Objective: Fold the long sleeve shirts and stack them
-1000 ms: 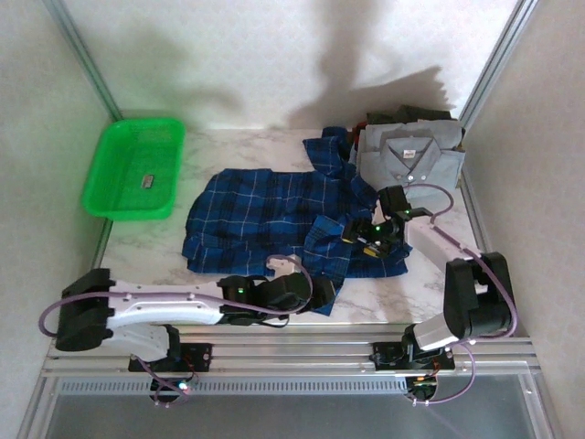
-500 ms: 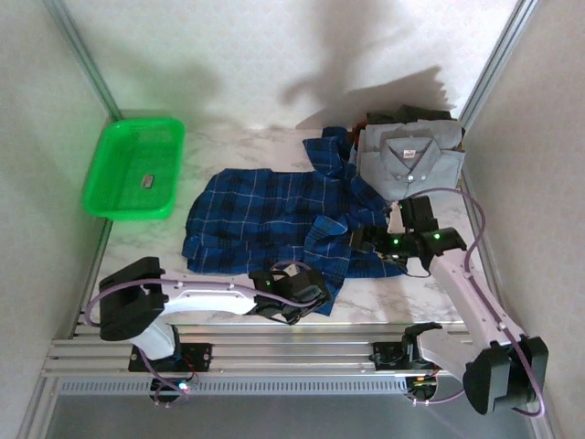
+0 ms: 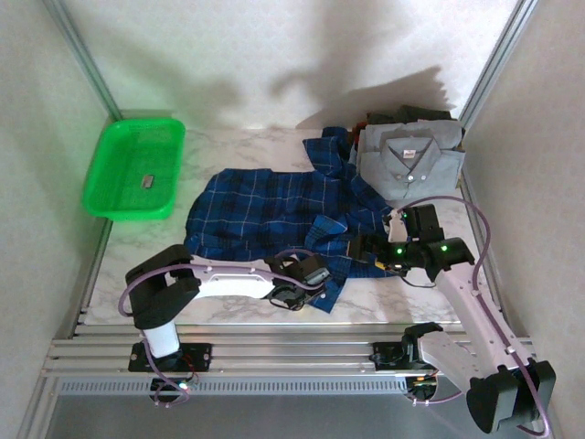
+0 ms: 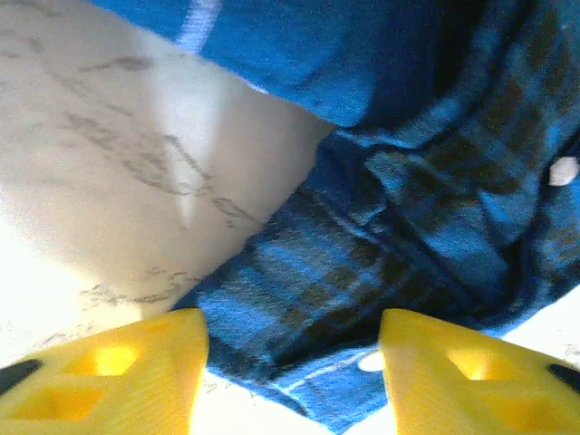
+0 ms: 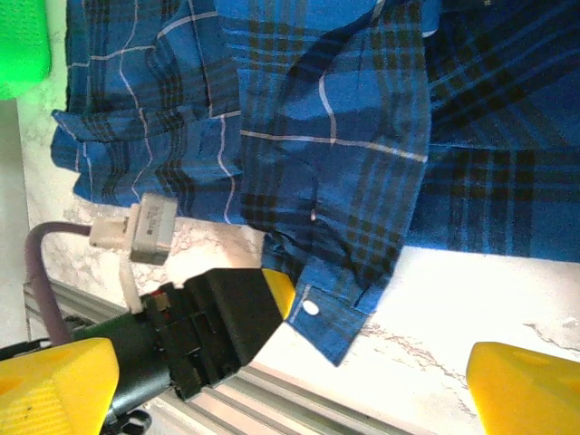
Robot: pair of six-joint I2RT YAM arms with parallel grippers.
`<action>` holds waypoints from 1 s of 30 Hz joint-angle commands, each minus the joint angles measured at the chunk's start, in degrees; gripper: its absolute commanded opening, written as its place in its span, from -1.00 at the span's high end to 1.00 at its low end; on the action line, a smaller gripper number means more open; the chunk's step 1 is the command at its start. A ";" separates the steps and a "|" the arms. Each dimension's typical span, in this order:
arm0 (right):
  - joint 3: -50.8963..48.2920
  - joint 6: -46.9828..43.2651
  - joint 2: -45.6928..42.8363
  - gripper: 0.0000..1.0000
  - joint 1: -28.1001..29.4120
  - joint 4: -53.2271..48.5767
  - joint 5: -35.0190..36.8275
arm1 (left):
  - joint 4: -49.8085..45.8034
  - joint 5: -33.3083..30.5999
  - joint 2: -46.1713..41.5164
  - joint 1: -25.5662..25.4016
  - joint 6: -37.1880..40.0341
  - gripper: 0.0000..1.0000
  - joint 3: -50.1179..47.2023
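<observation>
Left gripper (image 3: 306, 277) sits low at the near edge of the dark blue plaid shirt (image 3: 265, 206), its yellow fingers (image 4: 118, 362) half apart astride the sleeve cuff (image 4: 299, 308), seemingly to pinch it for a fold; nothing looks clamped yet; right gripper (image 3: 370, 245) hovers over the plaid shirt's right sleeve, jaws wide and empty; the folded grey shirt (image 3: 411, 160) lies beyond the plaid shirt's collar, probably the stack it will join.
</observation>
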 commanded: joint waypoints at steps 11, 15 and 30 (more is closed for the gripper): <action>1.70 0.75 -0.15 -0.98 0.44 -0.18 -1.76 | -18.94 -5.49 3.35 1.56 12.68 1.00 4.99; 0.67 1.23 -0.08 -0.98 0.45 0.25 -1.29 | -27.09 -10.49 1.82 1.64 17.24 1.00 11.15; -0.86 2.22 -0.76 -0.98 0.52 0.69 -0.99 | -25.27 -9.81 -0.48 1.26 18.40 0.09 12.56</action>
